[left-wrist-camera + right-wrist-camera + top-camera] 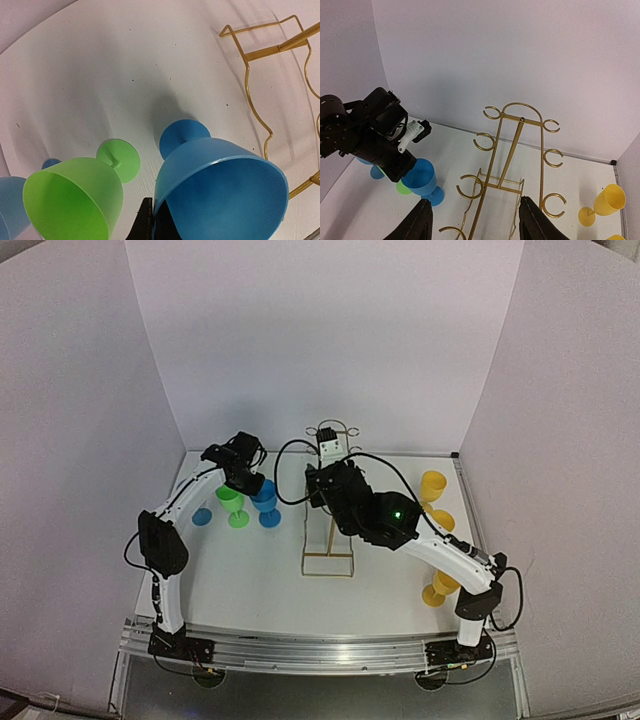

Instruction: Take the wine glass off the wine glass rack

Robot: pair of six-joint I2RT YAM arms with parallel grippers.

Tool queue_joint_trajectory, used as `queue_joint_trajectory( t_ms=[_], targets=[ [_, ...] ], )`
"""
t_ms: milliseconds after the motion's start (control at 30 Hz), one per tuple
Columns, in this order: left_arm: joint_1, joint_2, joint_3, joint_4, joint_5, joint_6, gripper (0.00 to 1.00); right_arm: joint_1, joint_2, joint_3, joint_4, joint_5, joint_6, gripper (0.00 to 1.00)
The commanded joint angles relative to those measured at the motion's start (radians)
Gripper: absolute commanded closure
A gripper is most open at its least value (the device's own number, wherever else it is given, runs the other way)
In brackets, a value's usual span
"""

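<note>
White table (250,590): gold wine glass rack (511,150), upright; left end effector (152,222) clenched on blue wine glass (225,190) rim; right end effector (479,220) released.

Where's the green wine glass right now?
In the top view the green wine glass stands left of the rack, right beside the blue glass whose rim the left gripper pinches.

rack (510,155) mid-table, blue glass (266,498), yellow glass (433,485) flanking
</note>
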Motion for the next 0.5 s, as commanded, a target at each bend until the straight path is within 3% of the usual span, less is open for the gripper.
queue_joint_trajectory(
  t_ms=[0, 467],
  targets=[
    [0.0, 0.036, 0.07, 0.017, 0.03, -0.018, 1.0, -0.002, -0.043, -0.008, 0.014, 0.022, 0.009, 0.46],
    [0.0, 0.091, 0.064, 0.019, 0.038, -0.024, 1.0, -0.002, -0.054, -0.018, 0.016, 0.012, 0.009, 0.45]
  ],
)
